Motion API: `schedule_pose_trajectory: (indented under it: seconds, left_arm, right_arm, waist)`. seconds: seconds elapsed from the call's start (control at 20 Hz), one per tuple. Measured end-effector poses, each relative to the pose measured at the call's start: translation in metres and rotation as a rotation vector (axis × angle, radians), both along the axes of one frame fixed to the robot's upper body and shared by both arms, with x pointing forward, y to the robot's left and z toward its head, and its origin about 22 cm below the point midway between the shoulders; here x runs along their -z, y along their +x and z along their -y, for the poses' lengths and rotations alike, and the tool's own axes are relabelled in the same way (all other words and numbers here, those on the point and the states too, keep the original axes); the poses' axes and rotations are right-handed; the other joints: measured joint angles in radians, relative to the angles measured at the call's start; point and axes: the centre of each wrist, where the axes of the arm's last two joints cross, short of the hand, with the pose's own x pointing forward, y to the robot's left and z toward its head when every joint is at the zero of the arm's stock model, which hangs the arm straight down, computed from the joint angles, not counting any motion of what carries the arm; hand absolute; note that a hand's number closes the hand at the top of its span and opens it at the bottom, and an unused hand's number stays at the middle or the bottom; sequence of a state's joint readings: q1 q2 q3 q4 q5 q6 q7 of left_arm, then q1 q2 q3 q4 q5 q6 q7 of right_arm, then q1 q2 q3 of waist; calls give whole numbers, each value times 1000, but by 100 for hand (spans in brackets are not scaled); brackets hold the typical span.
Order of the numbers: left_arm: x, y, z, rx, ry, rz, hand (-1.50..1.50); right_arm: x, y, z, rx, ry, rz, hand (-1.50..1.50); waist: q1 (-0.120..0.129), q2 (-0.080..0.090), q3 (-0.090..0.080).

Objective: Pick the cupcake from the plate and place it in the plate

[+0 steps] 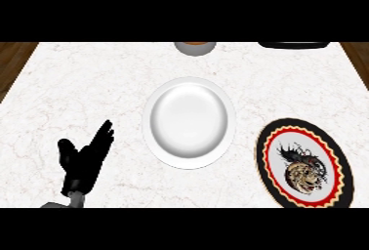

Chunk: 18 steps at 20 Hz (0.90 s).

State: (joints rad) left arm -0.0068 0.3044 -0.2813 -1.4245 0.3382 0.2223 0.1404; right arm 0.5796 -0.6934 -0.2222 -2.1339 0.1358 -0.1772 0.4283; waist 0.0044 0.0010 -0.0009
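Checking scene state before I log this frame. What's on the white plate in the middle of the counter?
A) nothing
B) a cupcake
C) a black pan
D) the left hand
A: the white plate shows only its bare, shiny surface. The left hand is open on the counter to its left, apart from it, and the patterned plate lies to its right.

White marble-patterned counter top (pixel 86 88) is seen. Plain white round plate (pixel 189 122) is set at centre; black-rimmed patterned plate (pixel 305 163) near right. Grey bowl-like object (pixel 194 47) and a black item (pixel 294 44) are cut off at far edge.
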Motion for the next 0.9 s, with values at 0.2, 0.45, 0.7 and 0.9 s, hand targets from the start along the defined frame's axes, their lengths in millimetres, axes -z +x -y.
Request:
schedule_pose_trajectory:
  seconds: [0.2, 0.45, 0.7, 0.9]
  left_arm:
    - [-2, 3, 4, 0, 1, -6, 0]
    - [3, 4, 0, 2, -5, 2, 0]
    - [1, 3, 10, 0, -4, -2, 0]
    - [1, 5, 7, -1, -9, -3, 0]
  right_arm:
    - [-2, 17, -24, 2, -16, -62, -150]
    - [10, 34, -47, 25, -39, -127, -150]
    - [25, 47, -69, 11, -10, -199, -150]
    - [38, 57, -79, -2, 19, -218, -150]
  waist:
    - [3, 0, 1]
    - [1, -2, 2]
    - [0, -3, 2]
    - [-2, -3, 3]
